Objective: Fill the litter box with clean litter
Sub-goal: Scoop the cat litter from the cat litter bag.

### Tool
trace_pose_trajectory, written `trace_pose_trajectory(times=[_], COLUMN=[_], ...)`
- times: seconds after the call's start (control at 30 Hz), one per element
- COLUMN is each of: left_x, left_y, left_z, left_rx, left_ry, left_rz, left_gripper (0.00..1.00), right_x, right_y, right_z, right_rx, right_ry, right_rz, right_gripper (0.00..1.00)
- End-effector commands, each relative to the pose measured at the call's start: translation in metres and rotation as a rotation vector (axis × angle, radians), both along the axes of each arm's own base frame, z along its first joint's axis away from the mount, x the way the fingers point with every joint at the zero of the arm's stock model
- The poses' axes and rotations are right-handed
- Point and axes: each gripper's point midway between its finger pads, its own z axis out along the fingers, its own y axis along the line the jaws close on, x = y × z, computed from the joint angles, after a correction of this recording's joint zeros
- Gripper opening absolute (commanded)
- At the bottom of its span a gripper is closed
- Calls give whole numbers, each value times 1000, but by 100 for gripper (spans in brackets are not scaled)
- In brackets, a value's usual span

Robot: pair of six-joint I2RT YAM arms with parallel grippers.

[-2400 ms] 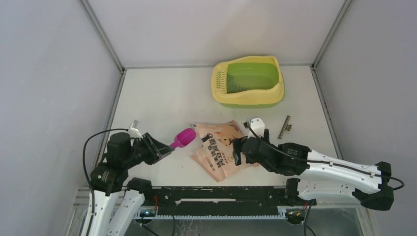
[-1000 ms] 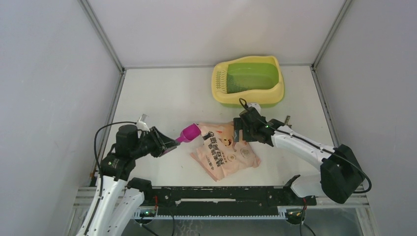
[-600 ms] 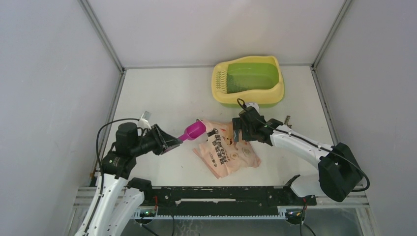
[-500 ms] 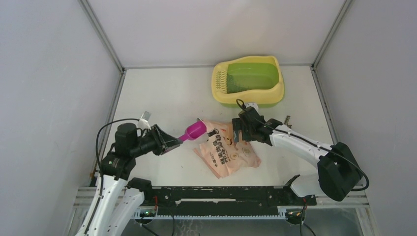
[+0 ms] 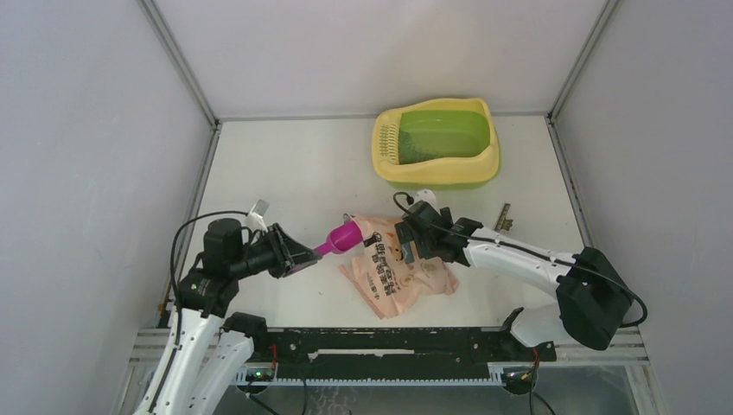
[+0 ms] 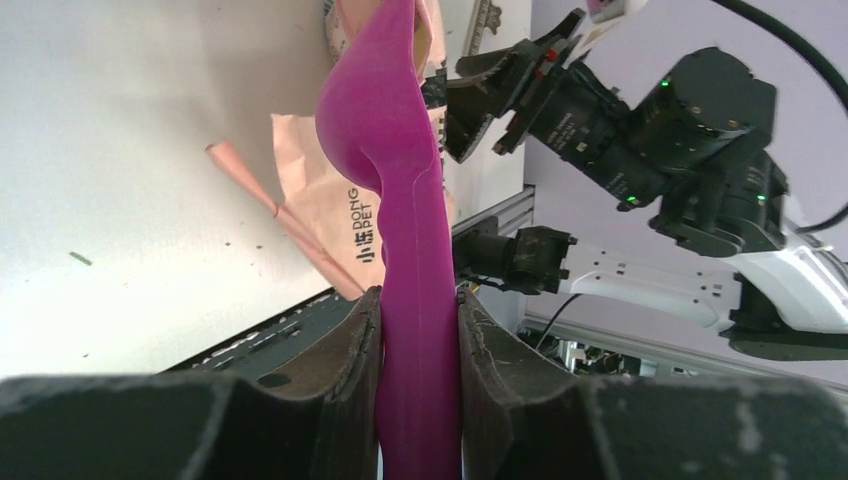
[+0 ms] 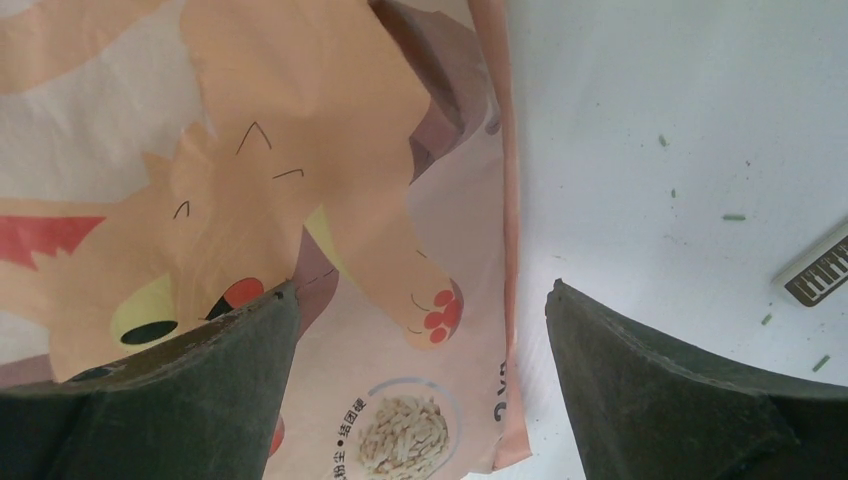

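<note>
White tabletop [image 5: 285,173], closed in by pale panels, is occupied at its 1 o'clock corner by the litter box [image 5: 385,157]. Its long axis is laid from 9 to 3 o'clock with the slotted grille at 9, well apart from both arms, presumably as the place where loads are to be tipped. Near the centre the peach bag [image 5: 402,275] is laid flat, its mouth turned toward 10 o'clock. The right gripper [image 5: 406,245] is hung over the bag's far edge with its jaws spread wide and nothing held, probably to steady it. The magenta scoop [image 5: 340,239] is pinched by its handle in the left gripper [image 5: 301,257], with the bowl aimed at 2 o'clock into the bag's mouth. Only a thin dark dusting of the litter [image 5: 417,156] can be made out in the basin.
</note>
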Motion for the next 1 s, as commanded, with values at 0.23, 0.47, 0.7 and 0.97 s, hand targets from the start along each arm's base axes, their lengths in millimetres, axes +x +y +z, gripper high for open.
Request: trace_pose_trajectory(times=[0.23, 0.47, 0.7, 0.97], left_x=[-29, -37, -48, -62], left_y=[6, 6, 1, 4], left_z=[-48, -58, -64, -80], left_rx=[55, 39, 9, 15], left_ry=[77, 83, 75, 84], left_rz=[-34, -24, -38, -45], left_gripper=[6, 6, 6, 6], right_x=[-1, -5, -15, -27], right_y=[-8, -52, -63, -67], right_z=[72, 44, 2, -27], right_rx=[266, 440, 434, 338], right_ry=[-67, 153, 254, 294], right_rz=[-66, -421, -578, -593], right_gripper=[99, 96, 96, 95])
